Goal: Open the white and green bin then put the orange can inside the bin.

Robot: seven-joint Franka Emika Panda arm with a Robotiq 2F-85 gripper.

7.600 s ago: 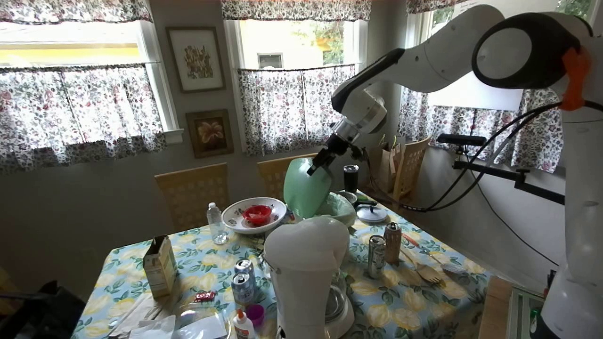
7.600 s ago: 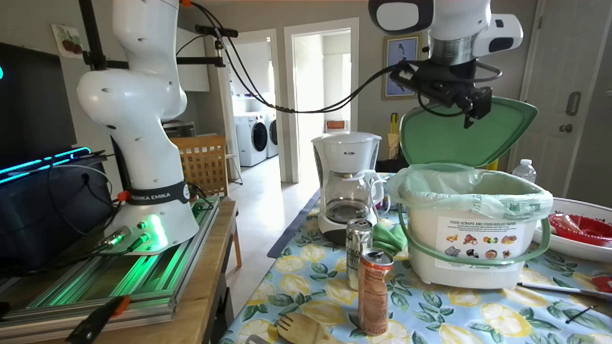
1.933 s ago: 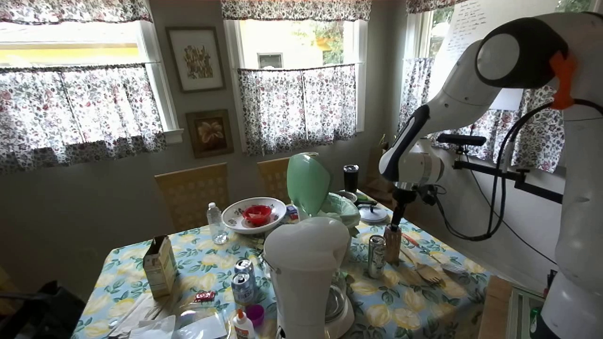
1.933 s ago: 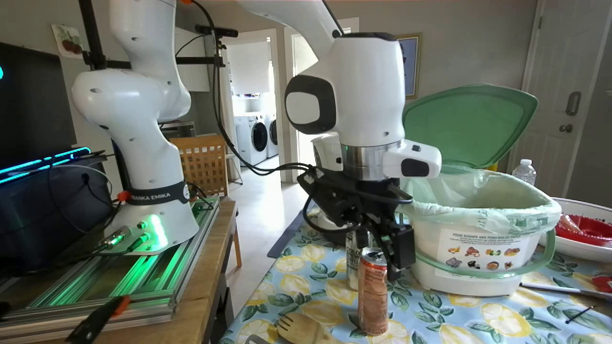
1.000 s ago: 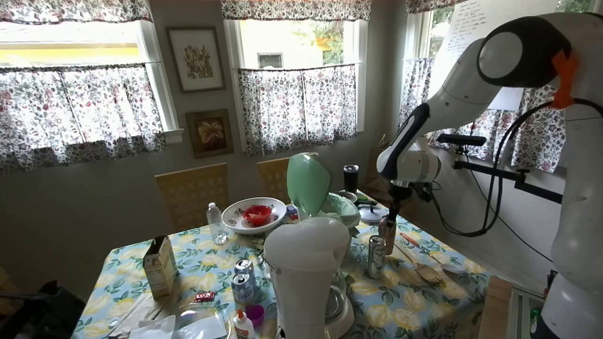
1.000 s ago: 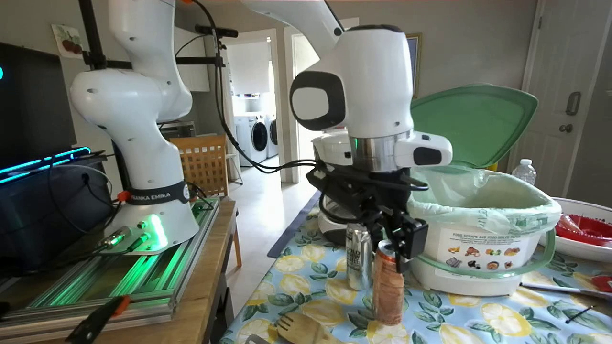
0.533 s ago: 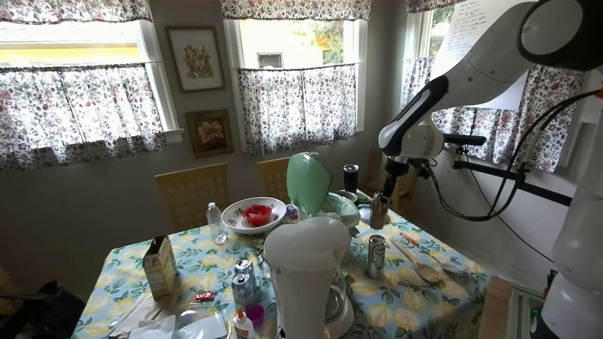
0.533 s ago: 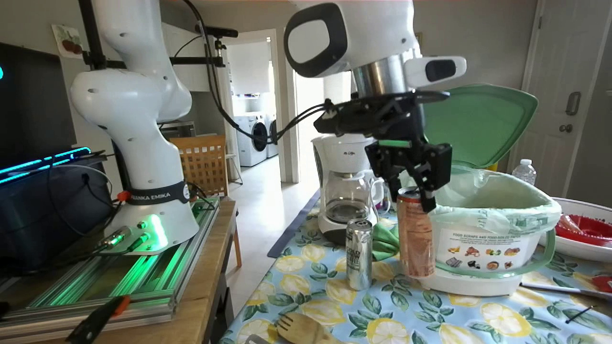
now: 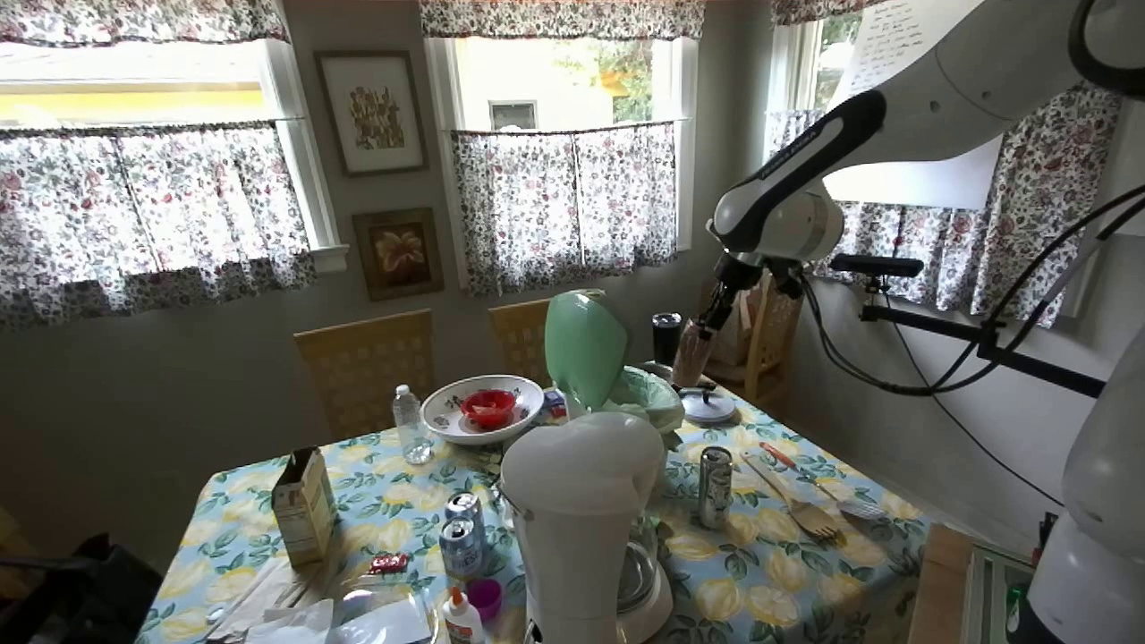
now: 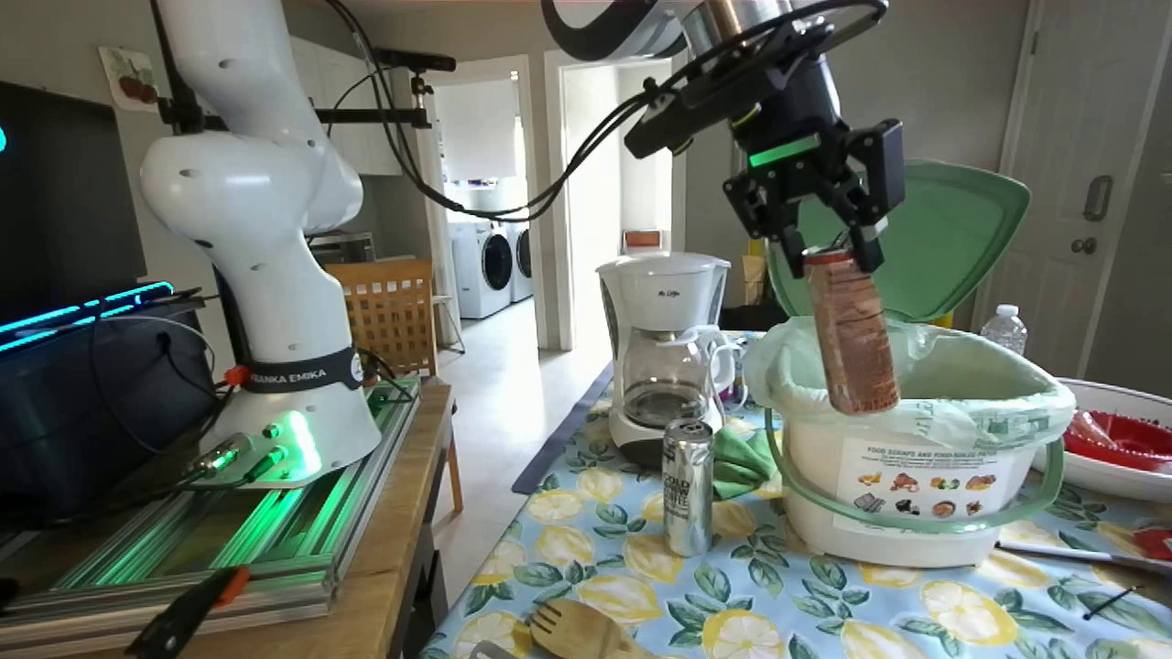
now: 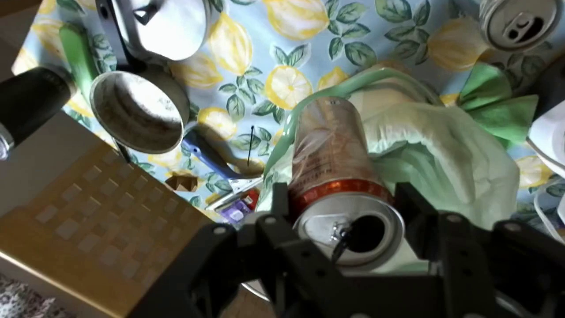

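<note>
Wrist view: claw [image 11: 342, 194] pinching the orange can [image 11: 333, 150] near its top, a finger against either flank. Opened end of the can faces the camera; base points roughly to 12 o'clock. Pale green liner [image 11: 468, 145] behind, toward 3 o'clock. Small metal pot [image 11: 134, 114] between 9 and 10 o'clock of the can; dark tumbler [image 11: 33, 101] farther out on much the same line.

In an exterior view: white and green bin [image 10: 920, 476] upright on the lemon-print surface [image 10: 971, 611], lid [image 10: 952, 243] raised at 12 o'clock, liner turned out over the rim. Can hangs clear of the surface, tilted, base toward 5 o'clock, crossing the bin's near rim by line of sight. Cannot tell from here whether any of it is over the mouth. Silver can [image 10: 689, 490] upright between 8 and 9 o'clock of the bin; coffee maker [image 10: 668, 297] between 9 and 10, green cloth [image 10: 740, 465] in the gap. Red bowl [image 10: 1135, 441] in a white dish [image 10: 1117, 483] at 3 o'clock, dish partly hidden by the bin.

In an exterior view the can [image 9: 691, 356] slants, lower end to 7 o'clock; clear bottle [image 9: 411, 427] at 9 o'clock of the bin, open carton [image 9: 304, 514] between 8 and 9.
</note>
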